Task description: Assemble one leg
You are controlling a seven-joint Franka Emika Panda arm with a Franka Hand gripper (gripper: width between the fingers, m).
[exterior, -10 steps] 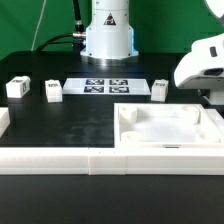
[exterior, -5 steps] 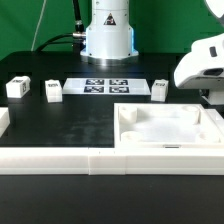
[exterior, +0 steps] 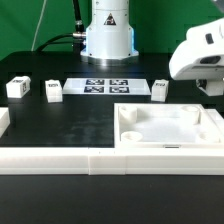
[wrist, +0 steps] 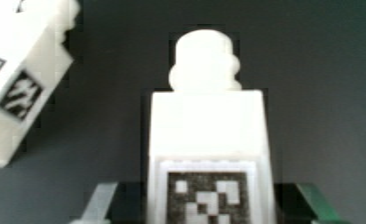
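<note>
In the wrist view a white leg (wrist: 210,120) with a rounded peg at its far end and a black-and-white tag lies between my fingers (wrist: 119,200). My gripper (wrist: 210,197) is shut on its tagged end. A second leg (wrist: 20,85) stands close beside it. In the exterior view my gripper (exterior: 210,88) hangs at the far right behind the panel, and the held leg shows partly below the hand. Three other legs stand in a back row: one (exterior: 17,88), another (exterior: 52,92) and a third (exterior: 159,90).
The large white square panel (exterior: 128,128) with a raised rim lies at the front right. The marker board (exterior: 105,86) lies at the back centre before the robot base (exterior: 108,35). A white rail (exterior: 60,160) runs along the table's front edge.
My hand has moved up and a little toward the exterior view's left. The legs in the back row and the panel have not moved.
</note>
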